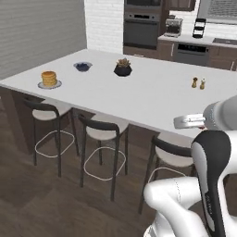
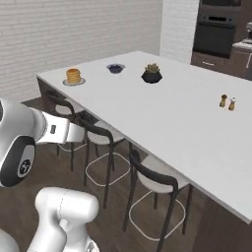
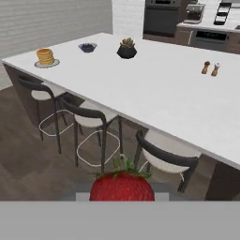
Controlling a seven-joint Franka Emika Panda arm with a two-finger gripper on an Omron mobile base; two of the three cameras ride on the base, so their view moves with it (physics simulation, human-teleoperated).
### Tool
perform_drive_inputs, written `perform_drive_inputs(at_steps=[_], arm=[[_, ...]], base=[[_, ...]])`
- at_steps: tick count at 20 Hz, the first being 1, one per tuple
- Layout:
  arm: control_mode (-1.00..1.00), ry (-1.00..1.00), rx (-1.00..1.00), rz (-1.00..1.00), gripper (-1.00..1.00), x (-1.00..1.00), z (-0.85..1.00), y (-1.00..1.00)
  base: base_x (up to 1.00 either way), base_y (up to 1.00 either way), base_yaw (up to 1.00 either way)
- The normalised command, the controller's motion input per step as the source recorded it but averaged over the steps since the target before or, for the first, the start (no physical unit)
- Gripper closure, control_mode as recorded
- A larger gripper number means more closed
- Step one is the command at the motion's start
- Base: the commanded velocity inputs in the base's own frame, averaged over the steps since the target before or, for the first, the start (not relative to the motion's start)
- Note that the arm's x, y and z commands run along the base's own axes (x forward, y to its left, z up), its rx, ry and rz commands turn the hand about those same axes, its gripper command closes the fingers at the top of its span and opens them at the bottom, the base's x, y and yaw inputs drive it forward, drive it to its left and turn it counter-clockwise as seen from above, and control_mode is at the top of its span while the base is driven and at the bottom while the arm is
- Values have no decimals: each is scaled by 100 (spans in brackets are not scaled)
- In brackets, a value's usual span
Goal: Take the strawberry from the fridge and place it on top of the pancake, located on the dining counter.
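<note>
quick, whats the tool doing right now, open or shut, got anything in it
Tool: closed on the small red rounded strawberry with green leaves, held out short of the white slab dining counter.

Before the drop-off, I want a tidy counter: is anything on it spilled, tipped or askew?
Nothing stands out. The pancake stack sits upright on its plate, the blueberry bowl, potted plant and two shakers stand upright on the dining counter. The strawberry sits at the gripper.

White arm bent fwd, end effector (image 3: 122,196) clamped on strawberry (image 3: 122,186).
</note>
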Motion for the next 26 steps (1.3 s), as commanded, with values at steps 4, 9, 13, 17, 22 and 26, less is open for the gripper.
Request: perform_drive_inputs(at_steps=[4,9,13,17,22,26], arm=[[100,0,0,0,100,0,0,0],[100,0,0,0,100,0,0,0],[100,0,0,0,100,0,0,0],[100,0,0,0,100,0,0,0],[100,0,0,0,100,0,0,0],[100,0,0,0,100,0,0,0]], base=[[41,100,23],[62,100,22],[98,100,9],[89,97,0],[89,96,-8],[96,80,-21]])
